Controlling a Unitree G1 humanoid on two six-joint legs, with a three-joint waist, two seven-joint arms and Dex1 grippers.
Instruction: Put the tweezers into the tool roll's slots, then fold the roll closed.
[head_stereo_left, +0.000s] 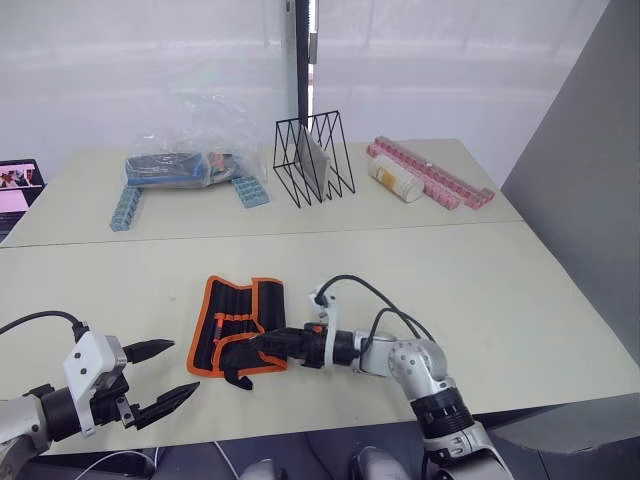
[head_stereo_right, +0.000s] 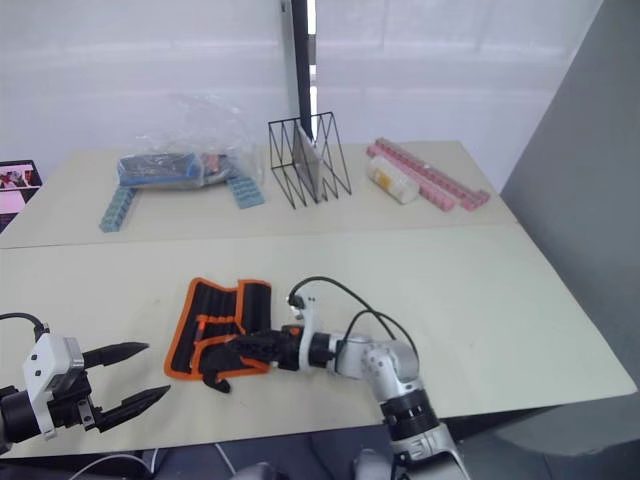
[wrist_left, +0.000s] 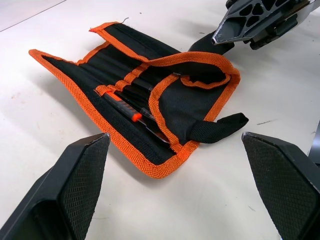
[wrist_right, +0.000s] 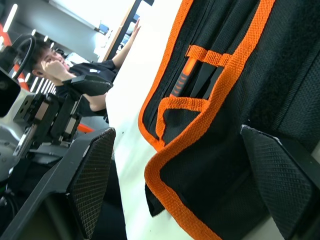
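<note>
The tool roll (head_stereo_left: 235, 325) lies open near the table's front edge, black with orange trim. Its right flap (wrist_left: 192, 95) is curled over the inner face, and the black strap (wrist_left: 217, 127) sticks out beside it. Slim tools (wrist_left: 142, 122) with orange marks sit in the slots (wrist_right: 200, 75). My right gripper (head_stereo_left: 255, 345) lies low over the roll's right part. Its fingers are spread wide in the right wrist view, with fabric between them, so it is open. My left gripper (head_stereo_left: 183, 368) is open just left of the roll, apart from it.
At the back of the table stand a black wire rack (head_stereo_left: 313, 158), a plastic bag of items (head_stereo_left: 185, 160), blue bricks (head_stereo_left: 126, 208), pink strips (head_stereo_left: 430, 172) and a white bottle (head_stereo_left: 395, 178). A screen (head_stereo_left: 15, 185) sits far left. A person (wrist_right: 50, 60) shows in the right wrist view.
</note>
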